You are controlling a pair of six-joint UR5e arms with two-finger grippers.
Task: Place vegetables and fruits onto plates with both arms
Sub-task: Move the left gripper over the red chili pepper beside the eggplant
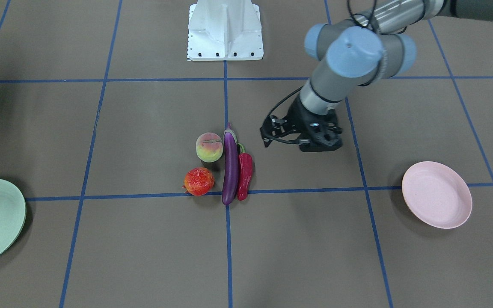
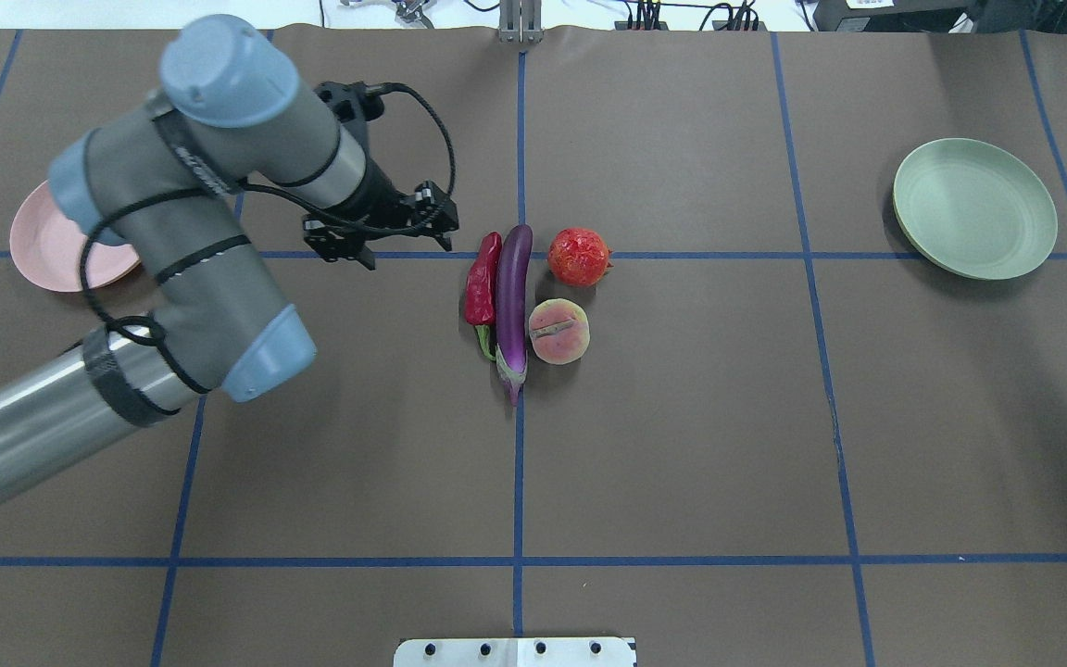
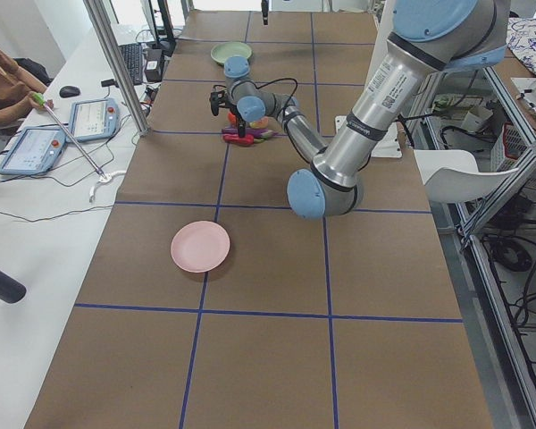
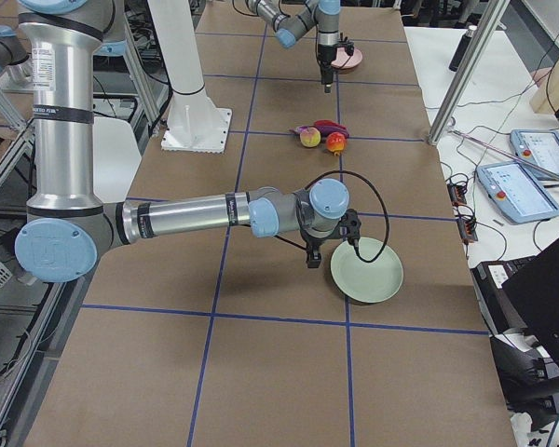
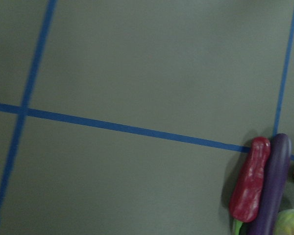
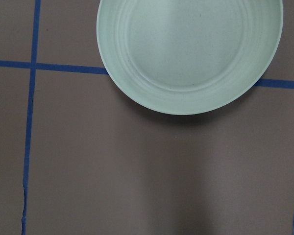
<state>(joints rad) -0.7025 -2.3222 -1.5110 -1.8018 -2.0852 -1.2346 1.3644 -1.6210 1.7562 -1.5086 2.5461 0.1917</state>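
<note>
Vegetables and fruits lie bunched at the middle of the table, on a crossing of blue tape lines.

The left arm reaches over its half and hides part of the pale pink plate in the overhead view. From the table's left end it also covers part of the bunch. The left gripper hangs near the chili, apart from it, on the pink plate's side. Its fingers stand spread with nothing between them.

The right arm stretches toward the mint green plate. The right gripper hangs well above the table, to the side of that plate. Its fingers stand wide open, though overhead shows only a sliver of it at the edge. The front view cuts the mint plate off at the side, and the right wrist camera cuts it off at the top.

The white base stands at the robot's side of the table.

The eggplant lies along the centre tape line. The chili pepper rests against its side toward the left gripper. The peach touches the eggplant's other side, and the orange-red fruit sits just beside both. Open brown surface lies between the bunch and either plate, one toward each end of the table.
</note>
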